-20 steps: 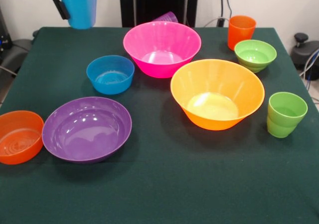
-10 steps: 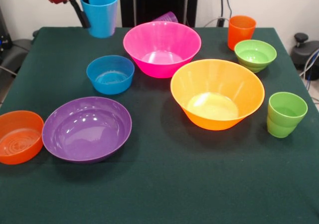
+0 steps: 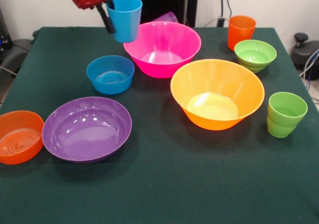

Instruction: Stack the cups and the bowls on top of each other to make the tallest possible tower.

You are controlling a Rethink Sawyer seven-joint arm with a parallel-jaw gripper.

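Taking the large pink bowl (image 3: pixel 162 48) as the landmark and reading from the left edge: the small orange bowl (image 3: pixel 20 136) sits farthest left and well nearer the camera than the pink bowl, at the table's (image 3: pixel 164 189) left border. Just beside it, nearly touching, is the wide shallow purple bowl (image 3: pixel 86 128), also well in front and to the left of the pink bowl. The small blue bowl (image 3: pixel 110 74) stands closer in, just left of the pink bowl and slightly forward of it.

Above the pink bowl's left rim hangs the gripper (image 3: pixel 108 15) under its red housing — its black fingers (image 3: pixel 105 18) are clamped on the wall of the sky blue cup (image 3: pixel 124 17), one inside and one outside. The cup is upright, mouth up, lifted clear of the table, its base overlapping the pink bowl's left edge in the front view.

Behind the pink bowl, only the top of the purple cup (image 3: pixel 166 17) shows — tilted, mostly hidden.

Right of the pink bowl and nearer the camera is the large yellow-orange bowl (image 3: pixel 217 94), close beside it. Farther right stand the orange cup (image 3: pixel 241 31) and, just in front of it, the small green bowl (image 3: pixel 255 55). The lime green cup (image 3: pixel 285 114) is farthest to the right, right of the yellow-orange bowl.
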